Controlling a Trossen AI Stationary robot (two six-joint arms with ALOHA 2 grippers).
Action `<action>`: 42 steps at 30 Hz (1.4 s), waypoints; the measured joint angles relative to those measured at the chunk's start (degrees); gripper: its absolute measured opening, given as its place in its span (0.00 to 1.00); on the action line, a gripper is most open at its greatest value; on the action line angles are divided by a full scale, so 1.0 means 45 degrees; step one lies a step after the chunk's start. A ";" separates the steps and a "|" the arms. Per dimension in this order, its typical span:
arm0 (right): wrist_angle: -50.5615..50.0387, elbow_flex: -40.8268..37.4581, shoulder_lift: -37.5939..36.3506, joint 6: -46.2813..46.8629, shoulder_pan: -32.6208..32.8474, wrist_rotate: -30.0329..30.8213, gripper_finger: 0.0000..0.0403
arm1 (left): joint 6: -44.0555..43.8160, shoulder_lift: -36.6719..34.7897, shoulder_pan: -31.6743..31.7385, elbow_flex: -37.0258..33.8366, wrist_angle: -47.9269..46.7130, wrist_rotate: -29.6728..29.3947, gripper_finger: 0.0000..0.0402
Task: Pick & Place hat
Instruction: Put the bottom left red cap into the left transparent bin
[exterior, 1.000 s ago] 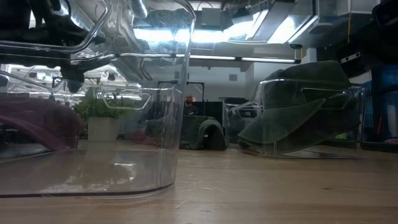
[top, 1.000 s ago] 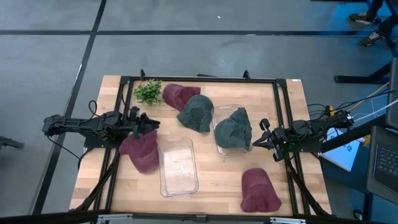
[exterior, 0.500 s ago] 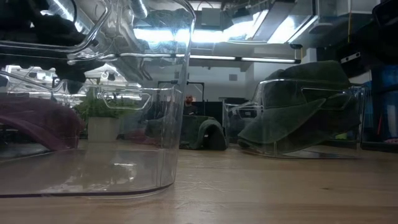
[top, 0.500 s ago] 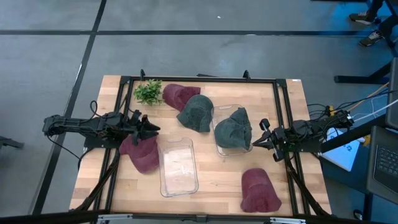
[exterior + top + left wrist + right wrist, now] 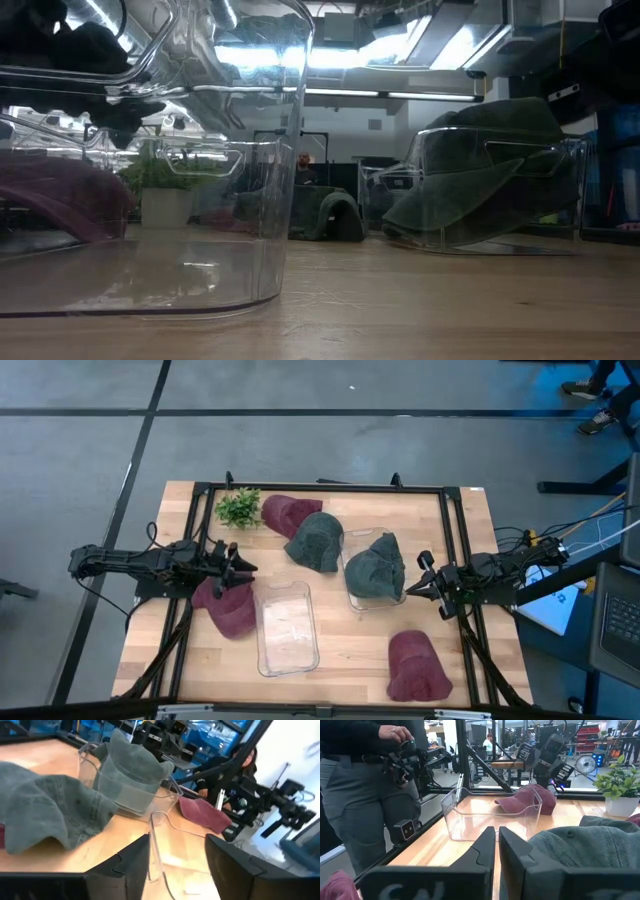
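Your left gripper (image 5: 240, 568), at centre left of the high view, hovers with fingers partly open over a soft, crumpled maroon hat (image 5: 229, 607). Just right of it lies an empty clear plastic bin (image 5: 287, 627), rigid and glossy. Further right, a second clear bin (image 5: 372, 575) holds a limp grey-green hat (image 5: 376, 567). Your right gripper (image 5: 421, 580) waits beside it, fingers nearly together. A leafy plant (image 5: 238, 508) stands upper left.
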 joint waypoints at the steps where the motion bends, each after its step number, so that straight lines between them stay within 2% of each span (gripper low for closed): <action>1: 0.0000 0.0000 0.0000 0.0000 -0.0003 0.0002 0.06 | 0.0286 0.0000 0.0000 0.0000 -0.0050 -0.0030 0.46; 10: 0.0005 0.0000 0.0000 0.0000 0.0002 0.0005 0.06 | 0.0859 0.0000 0.0000 0.0000 -0.0251 -0.0054 0.46; 14: 0.0001 0.0000 0.0000 -0.0001 0.0000 0.0002 0.06 | 0.1739 0.0003 0.0000 0.0082 -0.0316 0.0011 0.46; 18: 0.0005 0.0000 0.0000 -0.0002 0.0002 0.0000 0.06 | 0.2990 0.0182 0.0000 0.1348 -0.0571 0.0067 0.46; 23: 0.0001 0.0000 0.0000 -0.0004 -0.0001 0.0005 0.06 | 0.4493 0.1168 0.0000 0.3237 -0.2061 -0.0064 0.46; 31: 0.0005 0.0000 0.0000 -0.0001 0.0001 0.0004 0.06 | 0.5172 0.3277 0.0000 0.5757 -0.2671 0.0071 0.46; 35: 0.0001 0.0000 0.0001 0.0000 0.0001 0.0005 0.06 | 0.6119 0.4095 -0.0080 0.6252 -0.2474 0.0744 0.46; 42: 0.0004 0.0000 0.0005 -0.0002 -0.0002 0.0004 0.06 | 0.6211 0.4733 -0.0774 0.6266 -0.2325 0.0699 0.46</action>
